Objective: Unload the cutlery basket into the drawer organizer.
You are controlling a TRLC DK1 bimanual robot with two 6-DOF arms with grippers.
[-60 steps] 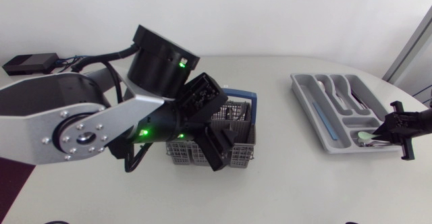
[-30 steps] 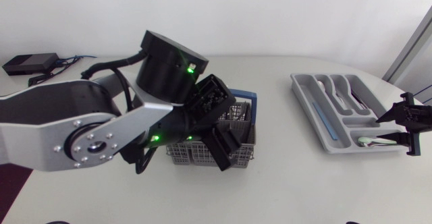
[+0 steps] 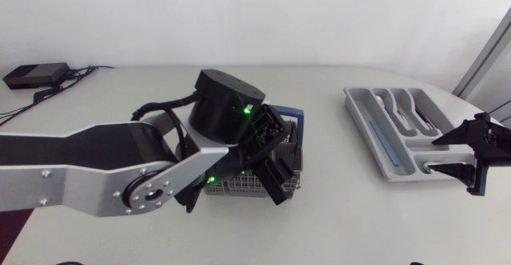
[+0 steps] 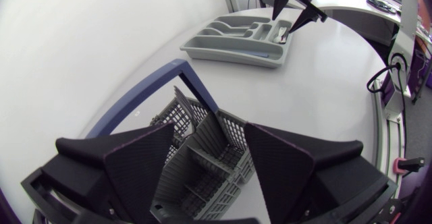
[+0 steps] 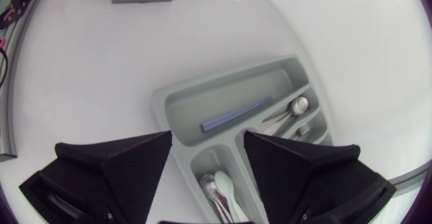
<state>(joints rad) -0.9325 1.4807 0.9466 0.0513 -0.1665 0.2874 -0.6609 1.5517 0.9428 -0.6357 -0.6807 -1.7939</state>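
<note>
Since a second ago the left arm has swung lower across the frame's left half. The left gripper point(image 3: 279, 156) hangs over the basket point(image 3: 292, 166) at centre, fingers spread, its compartments between them. At the right edge the right gripper point(image 3: 434, 155) has released the spoon point(image 5: 223, 186) and gapes beside the organizer point(image 3: 363, 129), whose lower-right compartment holds it.
</note>
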